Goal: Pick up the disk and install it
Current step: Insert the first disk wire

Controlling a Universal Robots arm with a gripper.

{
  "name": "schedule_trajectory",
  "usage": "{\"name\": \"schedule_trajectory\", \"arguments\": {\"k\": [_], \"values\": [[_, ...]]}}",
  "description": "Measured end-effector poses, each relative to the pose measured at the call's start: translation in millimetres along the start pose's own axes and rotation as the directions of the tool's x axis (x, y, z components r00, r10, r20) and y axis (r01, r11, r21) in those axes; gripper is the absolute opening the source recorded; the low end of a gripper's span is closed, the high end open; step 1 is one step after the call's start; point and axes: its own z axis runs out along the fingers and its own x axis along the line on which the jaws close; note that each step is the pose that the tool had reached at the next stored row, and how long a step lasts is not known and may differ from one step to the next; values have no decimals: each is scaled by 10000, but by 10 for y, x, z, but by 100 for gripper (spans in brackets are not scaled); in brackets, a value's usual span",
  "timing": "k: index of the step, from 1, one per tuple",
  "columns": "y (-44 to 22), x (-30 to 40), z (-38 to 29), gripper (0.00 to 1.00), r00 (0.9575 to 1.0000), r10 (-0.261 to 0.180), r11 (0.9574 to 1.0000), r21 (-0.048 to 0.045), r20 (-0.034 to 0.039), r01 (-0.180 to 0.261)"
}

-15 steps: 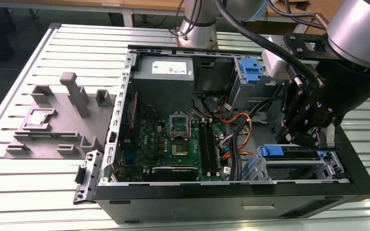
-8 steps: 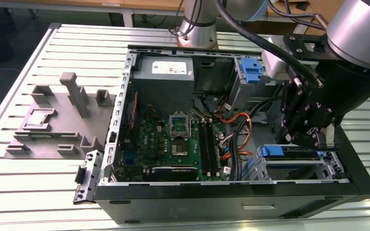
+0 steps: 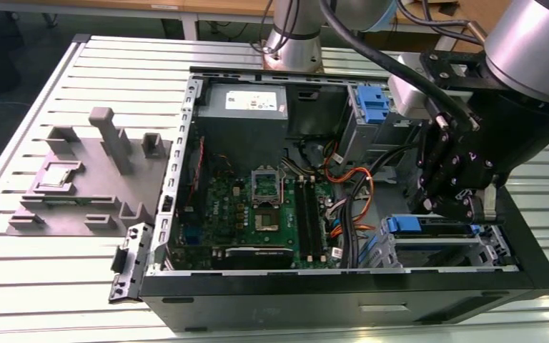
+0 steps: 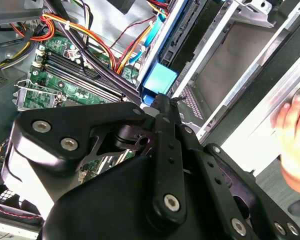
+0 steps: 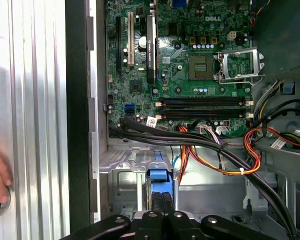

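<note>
White label on the power supply box point(image 3: 255, 101), far side of the case: print illegible; motherboard point(image 5: 190, 65) lettering reads "DELL".

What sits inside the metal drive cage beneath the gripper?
The disk, blue-railed, sits in the drive cage with the gripper at its blue end. Its label face is hidden by the cage.
</note>
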Motion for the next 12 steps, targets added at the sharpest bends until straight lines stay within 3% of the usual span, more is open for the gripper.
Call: {"name": "schedule_trajectory", "arguments": {"k": [12], "values": [[-169, -11, 5, 12, 10000, -12, 10000, 0, 0, 12]]}}
